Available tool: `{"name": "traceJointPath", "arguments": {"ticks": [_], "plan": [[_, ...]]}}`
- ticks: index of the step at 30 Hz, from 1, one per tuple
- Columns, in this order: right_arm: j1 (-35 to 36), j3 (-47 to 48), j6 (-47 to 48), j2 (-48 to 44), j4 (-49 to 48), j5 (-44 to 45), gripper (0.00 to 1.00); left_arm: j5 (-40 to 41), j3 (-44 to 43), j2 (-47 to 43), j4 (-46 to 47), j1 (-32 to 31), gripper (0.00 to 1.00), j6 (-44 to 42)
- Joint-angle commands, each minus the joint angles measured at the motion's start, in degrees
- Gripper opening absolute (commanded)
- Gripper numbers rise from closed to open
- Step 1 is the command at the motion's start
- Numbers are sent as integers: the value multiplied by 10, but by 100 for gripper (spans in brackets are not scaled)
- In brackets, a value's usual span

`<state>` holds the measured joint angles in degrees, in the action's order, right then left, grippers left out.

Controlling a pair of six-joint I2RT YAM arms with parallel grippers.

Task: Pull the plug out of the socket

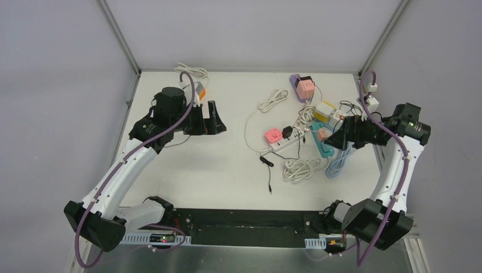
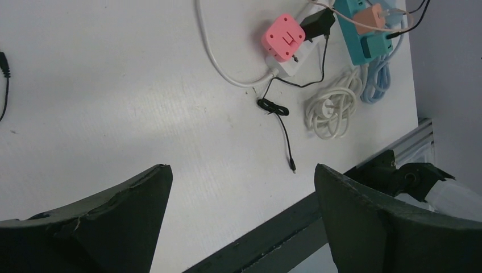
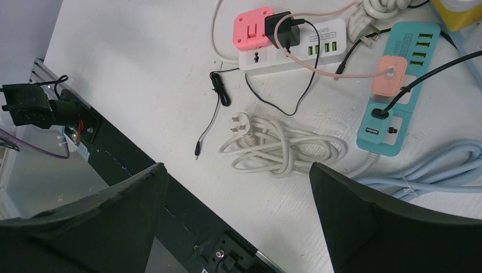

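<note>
Plugged into the white rectangular plastic power strip (image 3: pixel 327 34), right of table centre: a pink square adapter (image 3: pixel 253 28) and, just beside it, a black charger plug (image 3: pixel 282 29) with a thin black cord. Seated in the teal plastic power strip (image 3: pixel 418 42) alongside: a salmon rounded plug (image 3: pixel 388 74) and a small black plug (image 3: pixel 379 112). Near both strips, a coiled white cable (image 3: pixel 281 148). Well apart, over the bare white table (image 1: pixel 216 170), the left gripper (image 1: pixel 219 118), jaws spread wide, holding nothing. Near the teal strip, the right gripper (image 3: pixel 236 168), jaws equally wide, empty.
</note>
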<state>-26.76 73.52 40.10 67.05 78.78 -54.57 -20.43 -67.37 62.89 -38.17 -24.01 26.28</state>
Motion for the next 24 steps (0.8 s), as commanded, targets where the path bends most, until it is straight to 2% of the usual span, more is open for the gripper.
{"name": "traceJointPath", "arguments": {"ticks": [1, 4, 8, 11, 14, 20, 22, 24], "plan": [[0, 9, 9, -29, 14, -18, 100, 30, 7, -1, 47, -43, 99, -56], [-1, -1, -50, -52, -16, -9, 100, 3, -30, 14, 32, -54, 99, -85], [-25, -9, -66, -49, -20, -32, 100, 19, -14, -10, 44, -66, 99, -107], [-42, -10, -66, -52, -19, -36, 100, -33, 36, -28, 124, -69, 99, -78], [-46, -14, -72, -47, -25, -47, 100, -34, 59, -21, 159, -80, 99, -85], [-46, -11, -93, -27, -46, -60, 100, -35, 51, 69, 240, -116, 99, -128], [-46, -13, -101, -22, -54, -63, 100, -49, 31, 122, 262, -120, 99, -117], [-46, -16, -107, -19, -61, -65, 100, -61, 11, 185, 292, -120, 98, -69]]}}
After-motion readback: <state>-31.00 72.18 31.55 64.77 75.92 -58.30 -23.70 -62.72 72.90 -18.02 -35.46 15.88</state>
